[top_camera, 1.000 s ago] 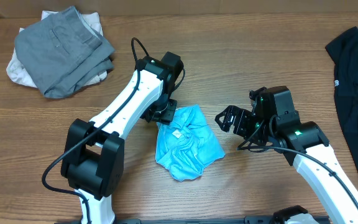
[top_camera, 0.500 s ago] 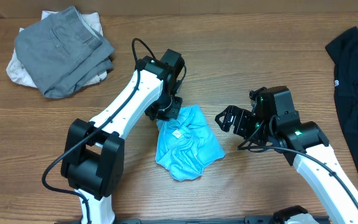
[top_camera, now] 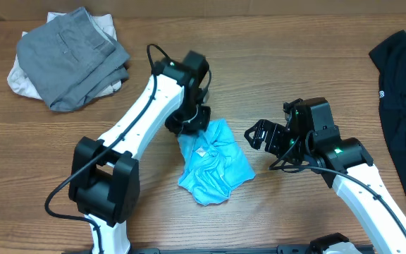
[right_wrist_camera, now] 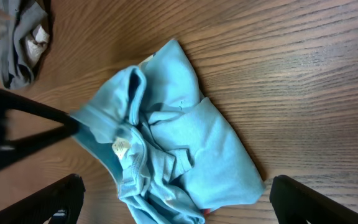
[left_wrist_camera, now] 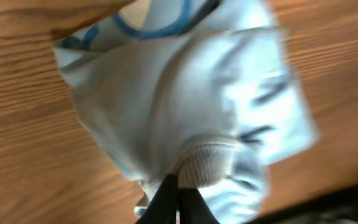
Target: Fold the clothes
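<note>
A: Where's the T-shirt?

B: Mid counter, crumpled in a heap between the two arms. The grey pile sits far left and the black garment is at the right edge. Both are well apart from it and untouched.

A: Left fingers?

B: Clamped shut on the shirt. The left wrist view shows the tips pinching a ribbed bit, probably the collar, with pale cloth hanging off it.

A: Which part of the heap is that?

B: The far-left corner. From the pinch, the bulk runs toward the robot and a bit right, so that's the long axis. The near end lies on the wood.

A: Right fingers?

B: Spread wide and holding nothing. They're near the shirt's right edge but not touching. In the right wrist view both tips frame the heap, which lies ahead and below.

A: So what does the next move turn on?

B: My read is the free right side. The right arm is the nearer one, and the left arm is already busy at the collar. It needs a second hold opposite the pinch to spread the shirt flat.

A: Any risk?

B: The folds are bunched, so it could grab two layers.
</note>
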`<action>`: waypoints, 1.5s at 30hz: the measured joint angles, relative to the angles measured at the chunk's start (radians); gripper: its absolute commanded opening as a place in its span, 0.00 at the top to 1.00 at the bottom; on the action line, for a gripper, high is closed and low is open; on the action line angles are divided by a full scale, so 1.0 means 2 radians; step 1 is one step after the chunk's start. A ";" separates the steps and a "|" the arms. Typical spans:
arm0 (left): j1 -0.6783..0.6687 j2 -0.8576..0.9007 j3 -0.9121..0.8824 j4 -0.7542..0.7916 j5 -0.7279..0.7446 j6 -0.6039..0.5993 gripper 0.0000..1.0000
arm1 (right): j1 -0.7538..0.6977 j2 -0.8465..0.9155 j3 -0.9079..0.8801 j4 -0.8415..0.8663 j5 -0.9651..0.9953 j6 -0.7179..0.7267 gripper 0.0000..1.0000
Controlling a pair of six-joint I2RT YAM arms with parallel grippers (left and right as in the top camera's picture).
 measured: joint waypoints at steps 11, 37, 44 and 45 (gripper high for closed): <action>0.038 0.000 0.066 0.045 0.056 -0.063 0.96 | 0.000 0.000 0.000 0.000 0.001 0.000 0.00; -0.090 0.120 0.066 0.126 0.083 -0.158 0.80 | 0.000 0.000 0.000 -0.006 0.037 0.046 0.00; -0.079 0.120 0.075 0.065 0.082 -0.142 0.81 | -0.020 0.000 0.000 -0.032 0.039 0.058 0.00; -0.070 0.119 0.081 0.047 0.077 -0.136 0.80 | -0.027 0.000 0.000 -0.036 0.040 0.059 0.00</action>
